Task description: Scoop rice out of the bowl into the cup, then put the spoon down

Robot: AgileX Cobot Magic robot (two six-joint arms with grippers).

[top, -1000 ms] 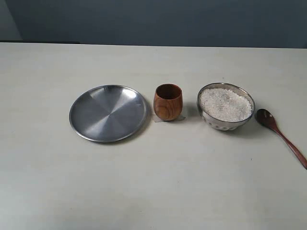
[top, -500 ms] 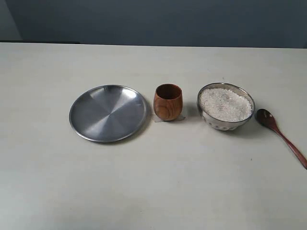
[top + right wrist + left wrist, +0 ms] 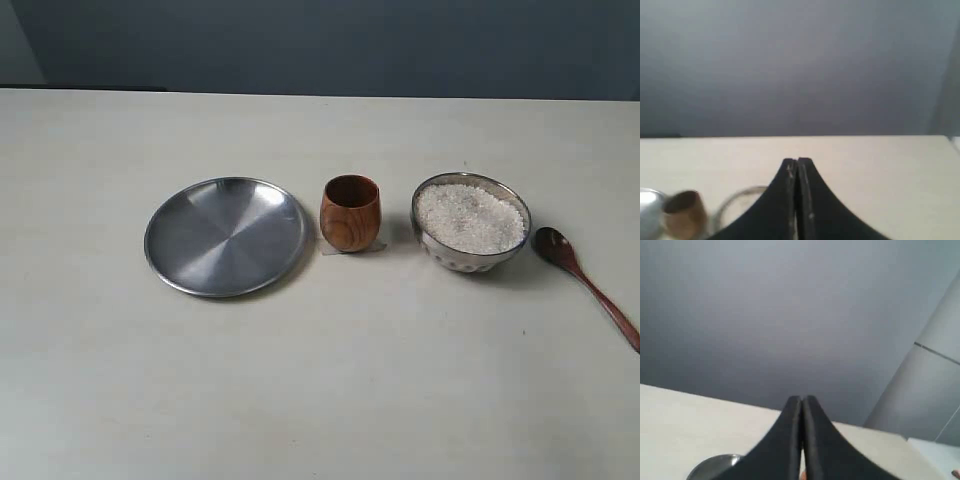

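Pale matte tabletop under a dull blue-grey wall.

Right gripper pressed together, pinching nothing, raised off the table and out of the exterior view. Left gripper likewise pressed together and empty, likewise unseen from outside.

Farther out, from the exterior camera, with the cup as dial centre:
- Steel plate at 9 o'clock, just beside the cup but apart from it.
- Bowl at 3 o'clock, near but not touching, filled almost to the rim with rice.
- Spoon flat on the table at 3 o'clock of the bowl, scoop end close to the steel wall, handle trailing toward 4 o'clock and the frame edge.

Cup upright, no rice visible inside.

Judged stage: nothing begun, spoon untouched, pickup next, probably for the right arm.

Risks from here:
- Thin handle lying flush on the table, so a shallow pinch likely to slip or skate the spoon away.
- Fingers shut, so a descent without spreading them first bound to press on the handle rather than straddle it.
- Scoop end close to the bowl, so a sideways nudge apt to knock the steel and shake grains loose.
- Bowl nearly brimful, so a deep or fast dip liable to push rice over the rim.
- Cup narrow and probably light, so an off-centre pour likely to scatter grains and a clipped rim likely to tip it.
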